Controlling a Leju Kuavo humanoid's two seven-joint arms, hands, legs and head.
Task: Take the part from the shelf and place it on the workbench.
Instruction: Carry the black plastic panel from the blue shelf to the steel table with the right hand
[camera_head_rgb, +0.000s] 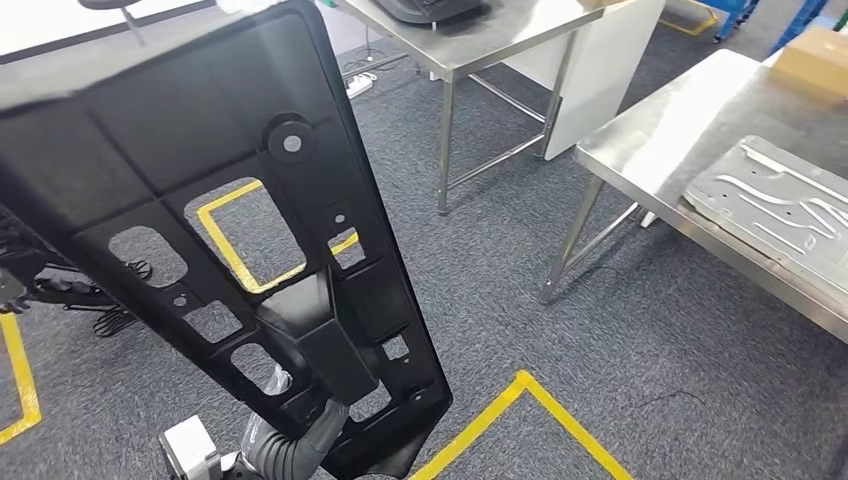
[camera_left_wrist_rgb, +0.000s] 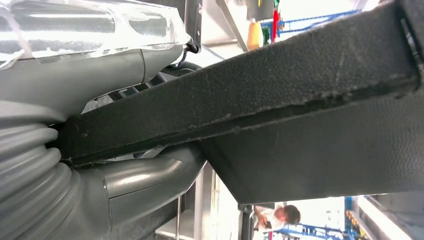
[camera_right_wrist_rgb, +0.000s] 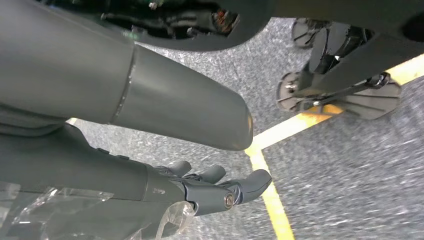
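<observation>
The part is a large black plastic panel (camera_head_rgb: 230, 200) with several cut-outs, held up tilted in front of me and filling the left of the head view. My left hand (camera_head_rgb: 295, 445) grips its lower edge from below. In the left wrist view the thumb (camera_left_wrist_rgb: 145, 180) and the fingers clamp the panel's thick edge (camera_left_wrist_rgb: 300, 85). The steel workbench (camera_head_rgb: 660, 130) stands to the right, apart from the panel. My right hand (camera_right_wrist_rgb: 125, 175) hangs over the carpet, its fingers (camera_right_wrist_rgb: 220, 187) spread and holding nothing.
A pressed grey metal plate (camera_head_rgb: 780, 210) lies on the workbench, with a cardboard box (camera_head_rgb: 815, 55) at its far end. A second steel table (camera_head_rgb: 500, 40) stands behind. Yellow tape lines (camera_head_rgb: 520, 400) mark the grey carpet. A person (camera_left_wrist_rgb: 275, 217) stands in the background.
</observation>
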